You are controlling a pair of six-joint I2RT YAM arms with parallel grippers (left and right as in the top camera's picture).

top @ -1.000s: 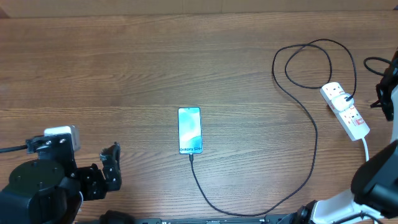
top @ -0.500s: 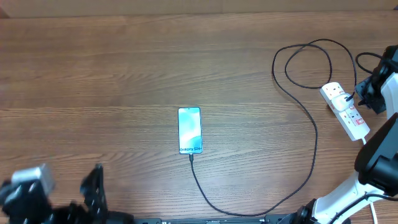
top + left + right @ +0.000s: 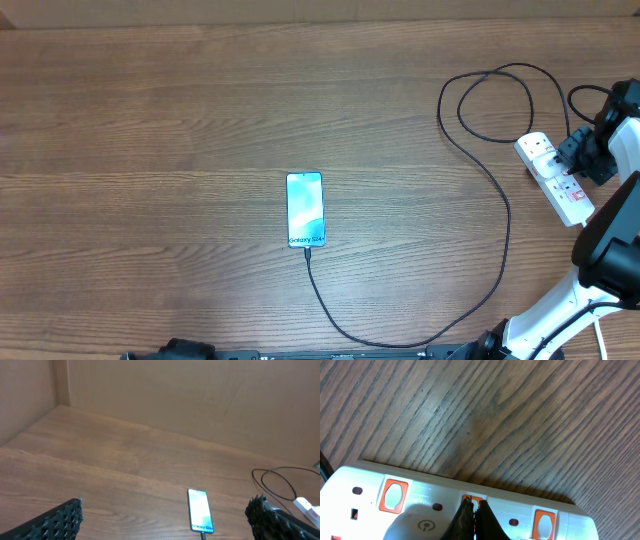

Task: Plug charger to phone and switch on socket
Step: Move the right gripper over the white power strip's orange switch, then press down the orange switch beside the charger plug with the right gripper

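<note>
The charger (image 3: 505,230) is looping from the socket (image 3: 560,185) at the right edge to the phone (image 3: 305,210) mid-frame, looking plugged in. The right gripper (image 3: 474,510) is sitting pinched together, empty, on 1 red switch (image 3: 470,500) — stiff little rocker, light strip probably sliding, so press straight down. The left gripper (image 3: 165,517) is gaping wide, empty.

The phone (image 3: 200,517) lies flat on the bench (image 3: 125,460). The charger (image 3: 274,481) loops to its right, with the socket (image 3: 306,506) beyond. The left gripper (image 3: 165,510) fingers are spread wide, well away from the phone.
</note>
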